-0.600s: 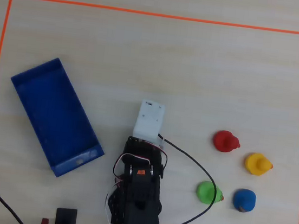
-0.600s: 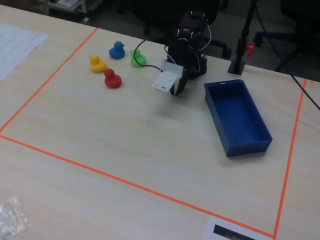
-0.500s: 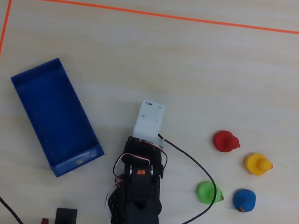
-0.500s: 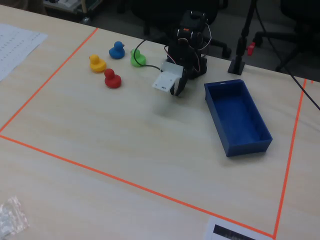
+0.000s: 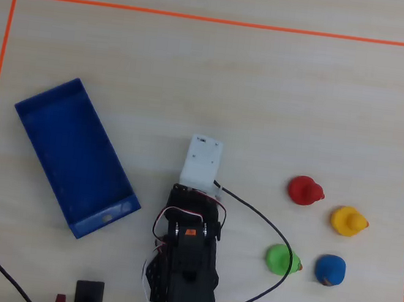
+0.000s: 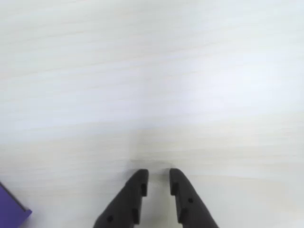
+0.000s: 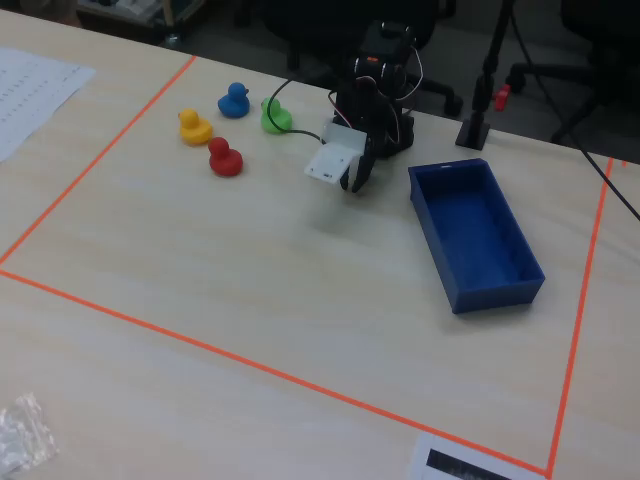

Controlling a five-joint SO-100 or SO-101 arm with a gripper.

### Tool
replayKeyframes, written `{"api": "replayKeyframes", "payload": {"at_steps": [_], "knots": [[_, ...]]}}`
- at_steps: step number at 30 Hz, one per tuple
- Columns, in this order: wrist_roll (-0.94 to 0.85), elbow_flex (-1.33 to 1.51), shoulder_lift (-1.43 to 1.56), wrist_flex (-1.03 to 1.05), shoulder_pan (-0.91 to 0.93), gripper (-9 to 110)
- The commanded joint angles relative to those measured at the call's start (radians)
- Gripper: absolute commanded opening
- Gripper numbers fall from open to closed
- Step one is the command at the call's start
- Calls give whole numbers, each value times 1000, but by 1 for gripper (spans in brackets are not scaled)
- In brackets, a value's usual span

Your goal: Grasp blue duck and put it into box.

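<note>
The blue duck [image 5: 330, 270] sits at the lower right of the overhead view, beside the green duck [image 5: 280, 259]; in the fixed view the blue duck [image 7: 234, 100] is toward the upper left. The dark blue box [image 5: 69, 149] lies empty at the left, also seen in the fixed view [image 7: 475, 235], and one corner of the box [image 6: 12, 210] shows in the wrist view. My gripper [image 6: 158, 173] hovers over bare table between box and ducks, its jaws slightly parted and empty. In the fixed view the gripper [image 7: 355, 182] points down, near the box.
A red duck [image 5: 305, 191] and a yellow duck [image 5: 347, 221] stand above the green and blue ones. Orange tape [image 5: 203, 18] frames the work area. A black cable [image 5: 266, 225] runs from the arm past the green duck. A small black stand [image 5: 88, 295] sits by the base.
</note>
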Motion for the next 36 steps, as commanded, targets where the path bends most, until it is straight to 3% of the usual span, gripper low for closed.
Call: {"api": "replayKeyframes", "payload": {"at_steps": [1, 10, 14, 21, 29, 36], "knots": [[11, -3, -14, 18, -5, 5], [25, -3, -14, -11, 0, 6], [14, -66, -101, -161, 95, 11], [-2, -666, -672, -336, 446, 25], [-15, -1146, -1022, -512, 928, 28], [-18, -1385, -1246, -574, 1270, 30]]}}
